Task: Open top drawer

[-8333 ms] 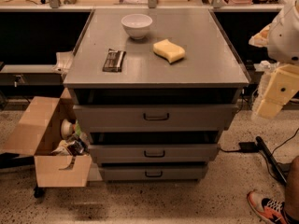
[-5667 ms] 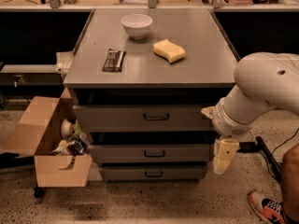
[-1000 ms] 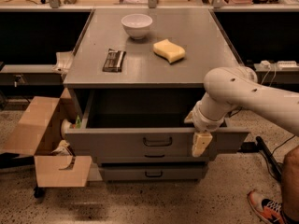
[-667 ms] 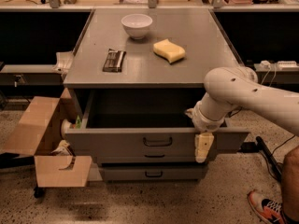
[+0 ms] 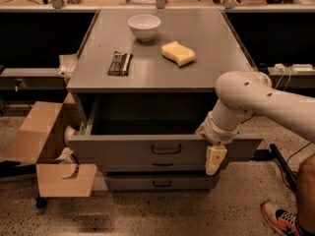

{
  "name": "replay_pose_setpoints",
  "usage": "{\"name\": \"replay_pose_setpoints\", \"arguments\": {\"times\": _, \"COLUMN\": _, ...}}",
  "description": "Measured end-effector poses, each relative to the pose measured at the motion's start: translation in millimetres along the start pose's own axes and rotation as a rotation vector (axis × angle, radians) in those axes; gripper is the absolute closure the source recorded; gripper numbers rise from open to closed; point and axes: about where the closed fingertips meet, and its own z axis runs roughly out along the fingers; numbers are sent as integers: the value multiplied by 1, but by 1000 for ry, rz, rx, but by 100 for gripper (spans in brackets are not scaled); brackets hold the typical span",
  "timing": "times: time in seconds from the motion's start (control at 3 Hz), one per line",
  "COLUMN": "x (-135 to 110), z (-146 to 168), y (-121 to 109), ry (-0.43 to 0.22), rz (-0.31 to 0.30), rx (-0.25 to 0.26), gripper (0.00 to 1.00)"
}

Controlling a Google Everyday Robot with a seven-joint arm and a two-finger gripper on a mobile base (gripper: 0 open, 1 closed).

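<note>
Wide grey metal top drawer (image 5: 123, 149) stood well out. Cream gripper (image 5: 215, 160) hung before its front, dark loop handle (image 5: 166, 149) to its left; grip mostly open, whether moving untellable. Whether opening is done, and what comes next, untellable.

One white arm (image 5: 266, 100) entering from right, elbow bent, forearm sloping down-left; wrist (image 5: 220, 128) turned down; cream gripper (image 5: 215, 160) pointing floorward, low right of centre.

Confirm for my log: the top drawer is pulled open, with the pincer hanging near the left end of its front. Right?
Not quite. The camera view shows the top drawer pulled open, but the pincer hangs near the right end of its front, not the left.
</note>
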Motion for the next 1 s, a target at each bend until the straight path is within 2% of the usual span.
{"name": "replay_pose_setpoints", "arguments": {"times": 0.33, "x": 7, "z": 1, "y": 25, "ry": 21, "rz": 28, "rx": -76, "gripper": 41}}
{"name": "replay_pose_setpoints", "arguments": {"times": 0.67, "x": 6, "z": 1, "y": 25, "ry": 21, "rz": 28, "rx": -76, "gripper": 62}}
{"name": "replay_pose_setpoints", "arguments": {"times": 1.0, "x": 8, "z": -6, "y": 40, "ry": 31, "rz": 33, "rx": -81, "gripper": 86}}
